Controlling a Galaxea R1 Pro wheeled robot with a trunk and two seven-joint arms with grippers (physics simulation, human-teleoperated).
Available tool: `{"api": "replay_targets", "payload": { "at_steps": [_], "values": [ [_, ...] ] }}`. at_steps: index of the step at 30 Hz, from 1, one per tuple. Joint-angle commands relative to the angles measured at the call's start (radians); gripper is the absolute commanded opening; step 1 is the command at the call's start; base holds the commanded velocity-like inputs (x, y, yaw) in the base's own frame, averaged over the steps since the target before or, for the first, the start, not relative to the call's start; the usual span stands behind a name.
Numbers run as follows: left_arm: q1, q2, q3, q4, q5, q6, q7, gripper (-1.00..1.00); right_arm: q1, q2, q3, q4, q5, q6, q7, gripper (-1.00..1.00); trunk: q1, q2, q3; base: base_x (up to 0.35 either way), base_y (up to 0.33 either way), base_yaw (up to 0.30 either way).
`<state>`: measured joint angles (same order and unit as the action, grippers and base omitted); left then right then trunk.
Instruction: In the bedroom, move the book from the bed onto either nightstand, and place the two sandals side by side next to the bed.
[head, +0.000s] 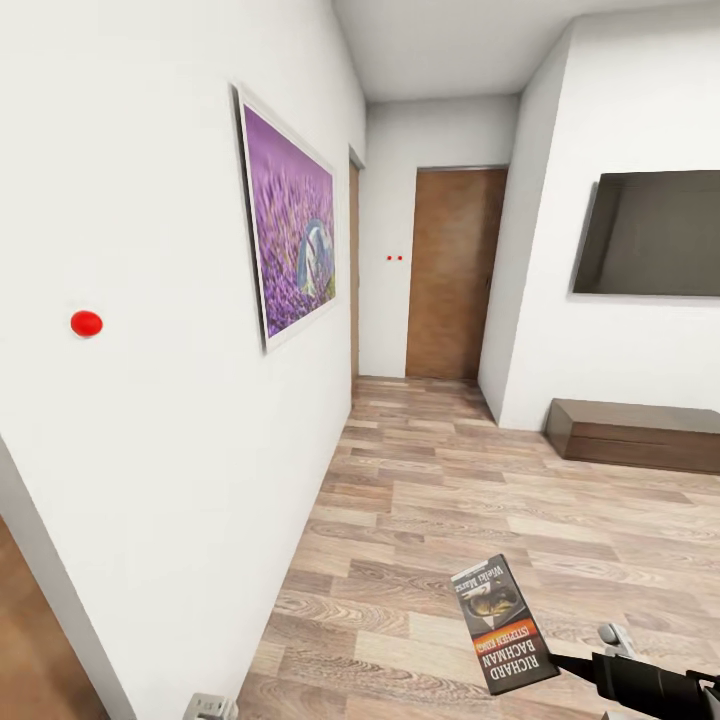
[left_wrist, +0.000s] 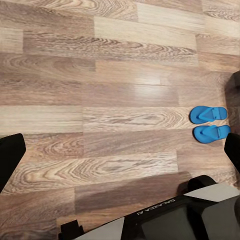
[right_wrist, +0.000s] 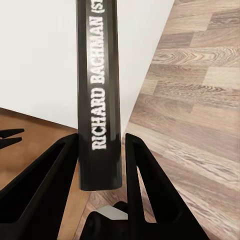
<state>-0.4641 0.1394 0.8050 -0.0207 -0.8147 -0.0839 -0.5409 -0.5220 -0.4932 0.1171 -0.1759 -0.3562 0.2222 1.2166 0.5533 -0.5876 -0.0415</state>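
Observation:
My right gripper (head: 572, 664) is shut on the book (head: 503, 625), a thin paperback lettered "RICHARD BACHMAN", and holds it above the wood floor at the lower right of the head view. In the right wrist view the book's dark spine (right_wrist: 99, 95) stands upright between the two black fingers (right_wrist: 47, 185). The two blue sandals (left_wrist: 209, 123) lie side by side on the plank floor in the left wrist view, well away from my left gripper (left_wrist: 120, 160), which is open and empty. The bed and nightstand are out of view.
A white wall with a purple painting (head: 290, 230) runs close along my left. A brown door (head: 452, 272) closes the far end of the passage. At right hang a dark TV (head: 652, 235) and a low brown cabinet (head: 635, 433). My base (left_wrist: 170, 217) shows under the left gripper.

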Motion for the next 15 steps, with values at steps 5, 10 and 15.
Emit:
{"api": "replay_targets", "payload": {
  "at_steps": [5, 10, 15],
  "values": [
    [-0.001, 0.000, 0.006, 0.000, -0.011, -0.005, -0.002, 1.00, -0.001, -0.001, 0.007, 0.000, -0.010, 0.009, 0.000, -1.00, 0.000, -0.002, -0.002, 0.091, 0.000, 0.000],
    [-0.001, 0.000, 0.006, -0.001, -0.011, -0.005, -0.002, 1.00, -0.001, -0.001, 0.007, 0.000, -0.010, 0.009, -0.001, -1.00, 0.000, -0.002, -0.002, 0.295, 0.000, 0.000],
    [-0.001, 0.000, 0.006, -0.001, -0.011, -0.005, -0.002, 1.00, -0.001, -0.001, 0.007, 0.000, -0.010, 0.009, -0.002, -1.00, 0.000, -0.002, -0.002, 0.231, 0.000, 0.000]
  ]
}}
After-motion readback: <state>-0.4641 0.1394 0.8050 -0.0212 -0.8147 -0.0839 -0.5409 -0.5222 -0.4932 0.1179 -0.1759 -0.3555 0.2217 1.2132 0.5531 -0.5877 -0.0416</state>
